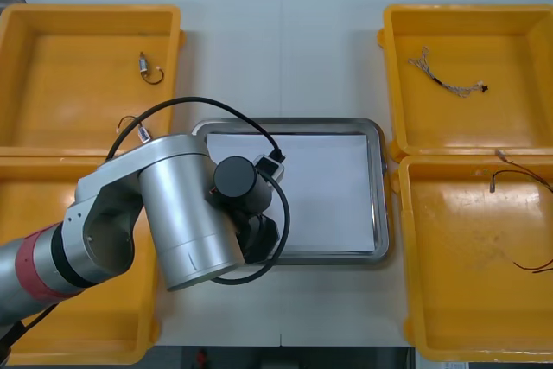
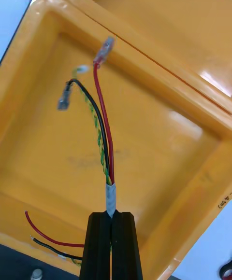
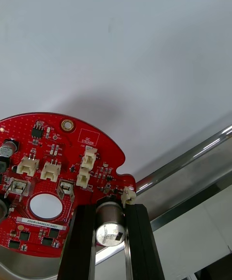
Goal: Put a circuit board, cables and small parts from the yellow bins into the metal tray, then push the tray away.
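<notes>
The loading step is in hand: the board (image 3: 53, 183) is being set into the tray (image 1: 381, 187). The left gripper (image 3: 110, 208) is placed over the tray's near left corner. Its fingers (image 3: 82, 234) are closed on a metal cylinder (image 3: 110, 226) standing at the board's edge and are kept apart by that cylinder's width. The board is held partly over the rim, partly over the white floor; whether it touches the floor cannot be told.

The right gripper (image 2: 111, 215) is held over the near right bin (image 2: 159, 130). Its fingers are pressed together on the taped part of a cable (image 2: 102, 125) made of red, black and green-yellow strands, whose free ends reach out ahead above the bin's floor.

It is judged that the board must next be lowered flat and released, and the left arm drawn clear of the tray. Only then can the cable be carried across the desk (image 1: 328, 41). Since the board is gripped by one component, tilting on release is to be expected. The loose strands could be caught on the bin's wall.
</notes>
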### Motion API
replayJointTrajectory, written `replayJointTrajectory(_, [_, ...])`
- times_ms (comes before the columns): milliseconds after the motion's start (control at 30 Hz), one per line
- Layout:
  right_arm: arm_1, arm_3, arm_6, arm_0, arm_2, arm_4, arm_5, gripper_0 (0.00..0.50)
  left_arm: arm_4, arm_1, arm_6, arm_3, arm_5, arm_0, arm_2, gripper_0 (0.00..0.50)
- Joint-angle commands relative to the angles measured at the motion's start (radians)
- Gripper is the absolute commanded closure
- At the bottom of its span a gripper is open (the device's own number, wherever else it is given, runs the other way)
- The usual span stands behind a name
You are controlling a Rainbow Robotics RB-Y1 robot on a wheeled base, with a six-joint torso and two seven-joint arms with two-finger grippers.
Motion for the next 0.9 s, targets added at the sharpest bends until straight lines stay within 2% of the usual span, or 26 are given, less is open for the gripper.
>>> replayJointTrajectory(33, [-0.040,-0.031,0.053,-0.036,-0.023,-0.030,0.004,0.500,-0.014,-0.022,-0.058,0.014,-0.037,-0.033,-0.025,0.499])
replayJointTrajectory(233, [-0.057,-0.018,0.069,-0.065,0.011,-0.038,0.004,0.500,-0.025,-0.014,-0.058,0.069,-0.096,-0.033,-0.042,0.498])
replayJointTrajectory(433, [-0.077,-0.016,0.072,-0.083,0.032,-0.035,0.004,0.500,-0.041,-0.007,-0.056,0.072,-0.097,-0.031,-0.060,0.498])
replayJointTrajectory(633, [-0.097,-0.016,0.073,-0.100,0.083,0.010,0.004,0.500,-0.051,0.010,-0.051,0.072,-0.103,-0.031,-0.074,0.493])
replayJointTrajectory(667, [-0.097,-0.016,0.073,-0.102,0.092,0.023,0.004,0.500,-0.054,0.010,-0.051,0.072,-0.105,-0.031,-0.074,0.429])
replayJointTrajectory(700, [-0.098,-0.016,0.073,-0.103,0.097,0.028,0.004,0.500,-0.055,0.010,-0.051,0.072,-0.105,-0.031,-0.076,0.389])
replayJointTrajectory(733, [-0.098,-0.016,0.075,-0.105,0.103,0.039,0.004,0.500,-0.057,0.010,-0.048,0.072,-0.106,-0.031,-0.074,0.227])
replayJointTrajectory(800, [-0.098,-0.016,0.078,-0.105,0.103,0.040,0.004,0.500,-0.058,0.010,-0.045,0.072,-0.106,-0.031,-0.074,0.131])
replayJointTrajectory(867, [-0.098,-0.016,0.079,-0.105,0.103,0.042,0.004,0.500,-0.060,0.010,-0.042,0.072,-0.106,-0.031,-0.074,0.074])
replayJointTrajectory(900, [-0.100,-0.016,0.081,-0.105,0.103,0.042,0.004,0.500,-0.064,0.010,-0.039,0.072,-0.106,-0.031,-0.074,0.030])
